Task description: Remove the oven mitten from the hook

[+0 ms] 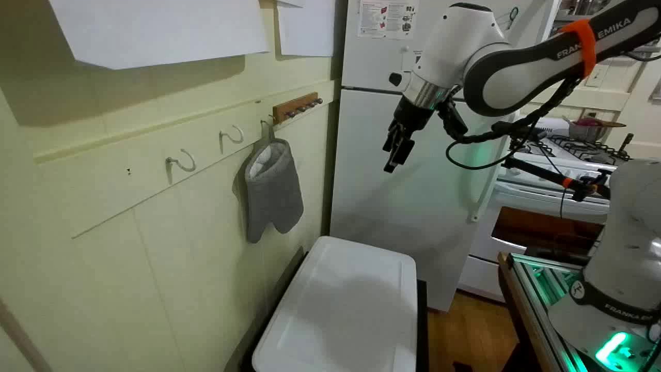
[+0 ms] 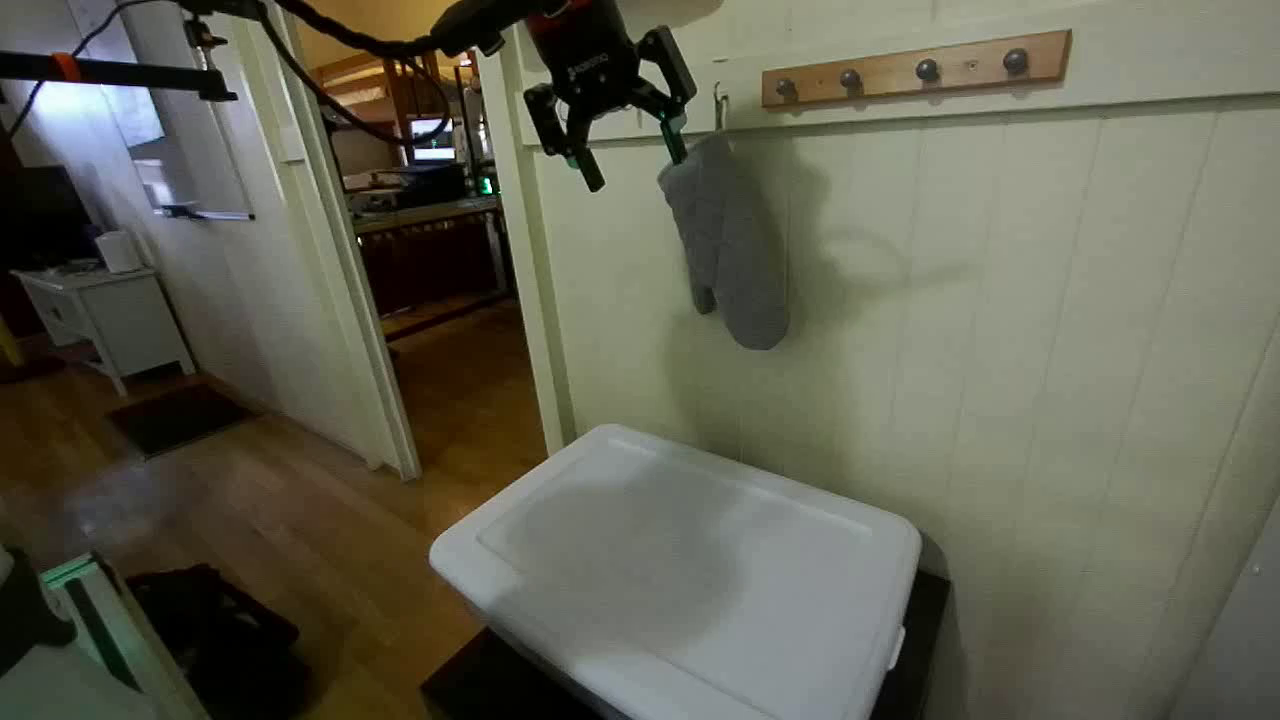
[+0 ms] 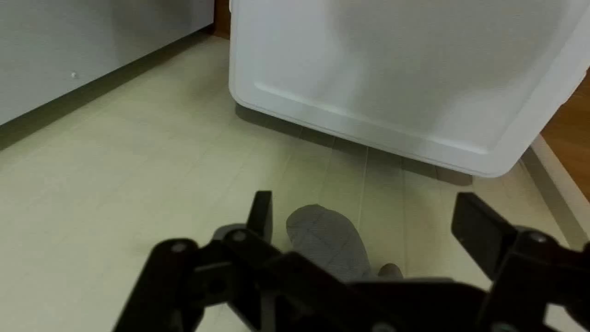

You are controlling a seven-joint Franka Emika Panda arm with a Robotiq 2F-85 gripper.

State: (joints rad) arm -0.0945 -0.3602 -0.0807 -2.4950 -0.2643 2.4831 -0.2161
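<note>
One grey mitt (image 1: 276, 181) is hanging from its hook (image 2: 720, 98) on the wall (image 1: 217, 253); out in front, the gripper (image 2: 636, 168) is hovering clear of it, fingers (image 3: 479, 228) standing wide apart, while a white bin (image 2: 690, 570) is sitting lower down.

Both exterior views show one grey oven mitten (image 1: 276, 181) ending in two lobes (image 2: 755, 325), one wooden rack (image 2: 890, 74) with four round knobs (image 2: 927, 70), and one white lidded bin (image 2: 660, 560); three pale metal hooks (image 1: 193, 160) are counted in an exterior view. The robot comprises one base (image 1: 583, 328), one arm (image 1: 516, 77), and one tool (image 2: 632, 160), the latter with two black fingers (image 3: 481, 226), both present in the wrist view. Furnishings number one table (image 1: 542, 312), one refrigerator (image 1: 392, 217) with two doors (image 1: 369, 64), one white stove (image 1: 552, 199), one metal pot (image 1: 586, 135), one white stand (image 2: 105, 320), one black support (image 2: 490, 680), and one dark floor mat (image 2: 180, 418).
</note>
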